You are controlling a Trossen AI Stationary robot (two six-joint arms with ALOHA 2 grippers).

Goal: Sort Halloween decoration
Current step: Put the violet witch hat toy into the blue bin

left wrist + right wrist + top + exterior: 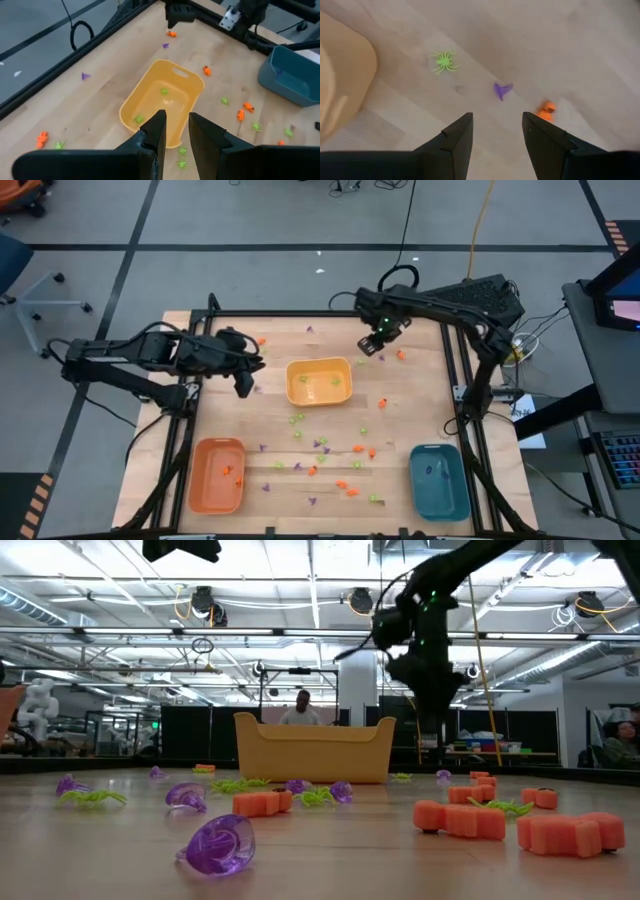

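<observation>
The right tool (pixel 497 131) hangs over the far part of the table (pixel 400 420), fingers parted and empty — below it lie a purple piece (pixel 502 90), a green spider (pixel 444 61) and an orange piece (pixel 546 110). The left tool (pixel 175 132), narrowly parted and empty, hovers beside the yellow tray (pixel 192 90) — other pieces are scattered mid-table

No text, label, brand, number or sign can be read anywhere: not on the counter, the trays, the small decoration pieces, the arms or in the room behind.
</observation>
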